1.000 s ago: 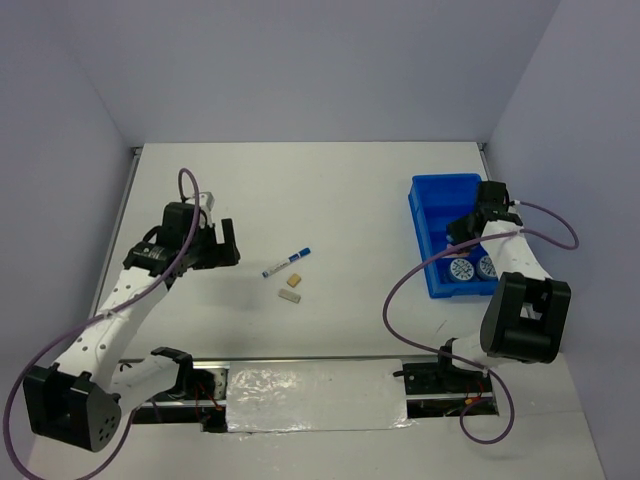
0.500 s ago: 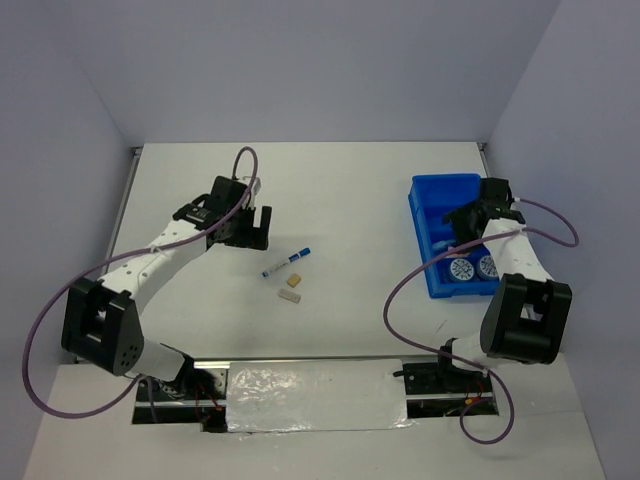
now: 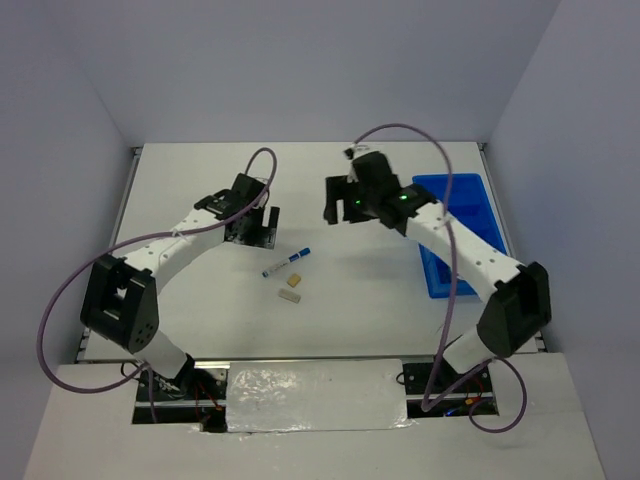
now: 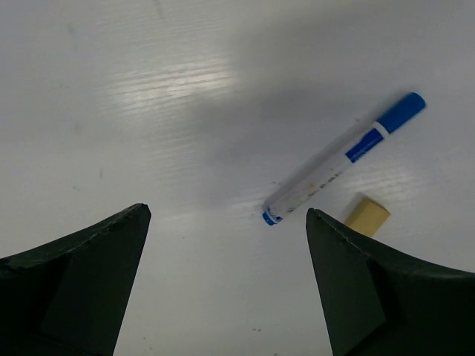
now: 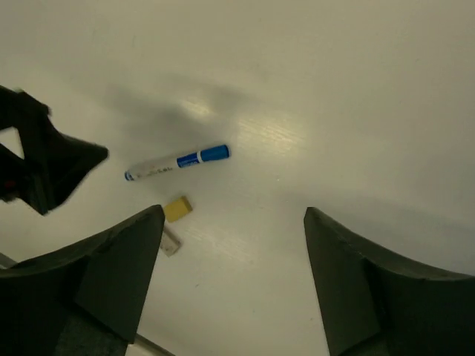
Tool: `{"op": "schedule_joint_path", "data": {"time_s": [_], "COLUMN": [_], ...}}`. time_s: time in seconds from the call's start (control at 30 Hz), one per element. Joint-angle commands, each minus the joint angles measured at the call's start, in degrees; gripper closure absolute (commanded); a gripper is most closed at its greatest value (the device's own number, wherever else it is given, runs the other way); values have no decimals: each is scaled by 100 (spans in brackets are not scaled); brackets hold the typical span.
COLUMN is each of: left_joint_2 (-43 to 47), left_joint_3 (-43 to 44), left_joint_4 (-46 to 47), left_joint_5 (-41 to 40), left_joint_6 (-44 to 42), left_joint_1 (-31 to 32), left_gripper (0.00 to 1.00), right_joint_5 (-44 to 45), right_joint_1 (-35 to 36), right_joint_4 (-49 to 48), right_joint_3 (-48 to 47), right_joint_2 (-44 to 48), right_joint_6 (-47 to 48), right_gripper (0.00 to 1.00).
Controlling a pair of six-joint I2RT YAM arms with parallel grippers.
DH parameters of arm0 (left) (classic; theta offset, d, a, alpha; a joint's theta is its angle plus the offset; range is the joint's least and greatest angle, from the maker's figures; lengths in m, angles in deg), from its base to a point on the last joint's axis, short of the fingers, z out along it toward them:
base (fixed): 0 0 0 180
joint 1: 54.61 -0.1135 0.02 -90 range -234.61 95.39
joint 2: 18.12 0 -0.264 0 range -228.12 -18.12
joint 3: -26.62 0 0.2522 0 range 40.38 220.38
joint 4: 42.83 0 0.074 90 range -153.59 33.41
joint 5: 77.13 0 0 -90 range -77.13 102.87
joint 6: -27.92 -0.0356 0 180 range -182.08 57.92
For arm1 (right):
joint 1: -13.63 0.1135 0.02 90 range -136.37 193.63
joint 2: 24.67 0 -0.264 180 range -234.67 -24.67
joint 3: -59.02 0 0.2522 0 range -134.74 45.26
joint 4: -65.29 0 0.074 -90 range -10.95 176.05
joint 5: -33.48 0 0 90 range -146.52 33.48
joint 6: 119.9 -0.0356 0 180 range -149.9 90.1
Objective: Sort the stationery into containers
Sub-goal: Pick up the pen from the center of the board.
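A: Now, entry for the left tool (image 3: 262, 225) (image 4: 227, 213)?

B: Released, jaws wide, nothing between them. It hangs over the white worktop (image 3: 200, 180), just left of the blue-and-white plastic marker pen (image 3: 287, 262) (image 4: 341, 159) (image 5: 178, 162).

A: Marker position?

B: Flat on the worktop, near the middle, blue cap end pointing away and to the right. A darker tan rectangular eraser block (image 3: 295, 281) (image 4: 367, 215) (image 5: 177, 208) lies just beside its barrel on the near side; cannot tell whether they touch. A paler tan rectangular eraser block (image 3: 290, 296) (image 5: 170, 241) lies just nearer again, apart from the pen.

A: Right tool (image 3: 335, 200) (image 5: 234, 213)?

B: Also released, and empty. It is out over the middle of the worktop, beyond the pen, well apart from the bright blue rectangular plastic tray (image 3: 435, 275). Its wrist view looks down on the pen and both blocks.

A: Tray?

B: On the right side of the worktop. The right arm crosses over it, so its contents cannot be read.
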Motion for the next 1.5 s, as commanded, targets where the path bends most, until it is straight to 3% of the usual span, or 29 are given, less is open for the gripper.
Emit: {"op": "schedule_joint_path", "data": {"time_s": [0.0, 0.1, 0.2, 0.4, 0.43, 0.53, 0.63, 0.83, 1.03, 1.1, 1.13, 1.17, 1.2, 1.33, 1.47], "left_joint_2": [372, 714, 1425, 2551, 2605, 2780, 2991, 3220, 3396, 3466, 3475, 3466, 3466, 3405, 3440], "left_joint_3": [127, -22, -276, -585, -654, -804, -962, -1006, -1024, -1094, -1086, -1059, -1059, -1085, -1103], "left_joint_4": [-557, -979, -1112, -1296, -1358, -1385, -1341, -1411, -1508, -1473, -1508, -1517, -1482, -1438, -1411], "left_joint_5": [-694, -939, -949, -809, -773, -571, -387, -386, -316, -360, -386, -317, -307, -229, -184], "left_joint_6": [897, 1477, 1768, 1610, 1575, 1522, 1478, 1206, 872, 749, 731, 696, 652, 608, 608], "left_joint_1": [-386, -808, -1169, -1372, -1389, -1407, -1407, -1407, -1415, -1416, -1424, -1424, -1424, -1424, -1416], "left_gripper": [1, 1, 1, 1, 1, 1, 1, 1, 1, 1, 1, 1, 1, 1, 1], "right_joint_5": [1447, 1768, 1980, 1944, 2302, 2219, 1884, 1742, 1752, 1603, 1567, 1549, 1506, 1444, 1330], "right_joint_1": [601, 1146, 1691, 2210, 2307, 2440, 2431, 2440, 2273, 2176, 2158, 2115, 2080, 1764, 1010], "right_joint_4": [809, 811, 898, 2662, 3135, 2887, 2560, 2586, 2288, 2148, 2094, 2059, 2050, 1620, 996], "right_joint_3": [-347, -489, -909, -3594, -3809, -3742, -3399, -3592, -3487, -3311, -3241, -3127, -3082, -2757, -2503], "right_joint_2": [-716, -1191, -1849, -4071, -4197, -4330, -4444, -4839, -4998, -4945, -4919, -4858, -4822, -4384, -3210], "right_joint_6": [-625, -2305, -3432, -5005, -5416, -5858, -6262, -6606, -6677, -6730, -6730, -6739, -6808, -6573, -5757], "right_gripper": [13, 0, 0, 0, 0, 2, 9, 27, 33, 47, 60, 76, 99, 100, 100]}}
